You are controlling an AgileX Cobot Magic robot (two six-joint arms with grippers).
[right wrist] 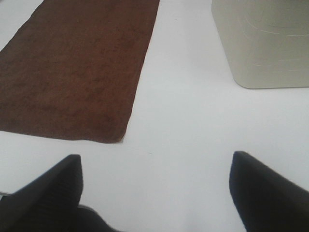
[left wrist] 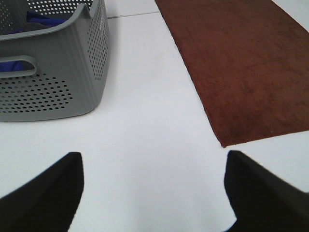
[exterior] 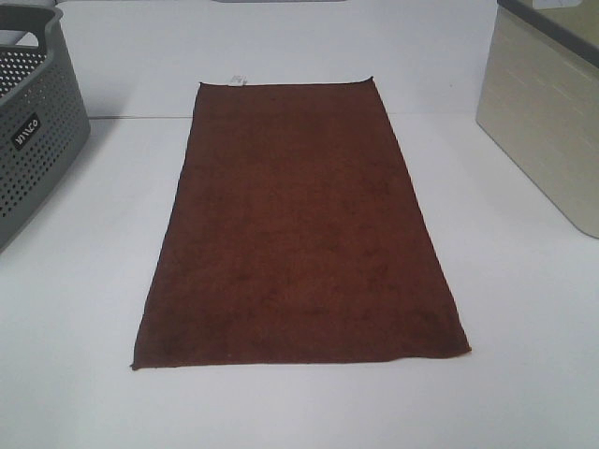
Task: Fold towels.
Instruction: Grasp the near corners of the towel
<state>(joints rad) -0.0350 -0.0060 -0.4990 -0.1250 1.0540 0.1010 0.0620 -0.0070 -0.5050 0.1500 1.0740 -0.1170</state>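
Towel (exterior: 299, 224) flat, lengthwise, tag (exterior: 238, 79) end far

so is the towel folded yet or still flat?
Spread flat: the towel lies as one full rectangle, all four corners showing, no crease.

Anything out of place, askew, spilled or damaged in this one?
Nothing stands out. The towel lies flat and unfolded on the table, tag at its far edge. The basket and the bin stand upright either side of it. The left pincer and right pincer are open, holding nothing.
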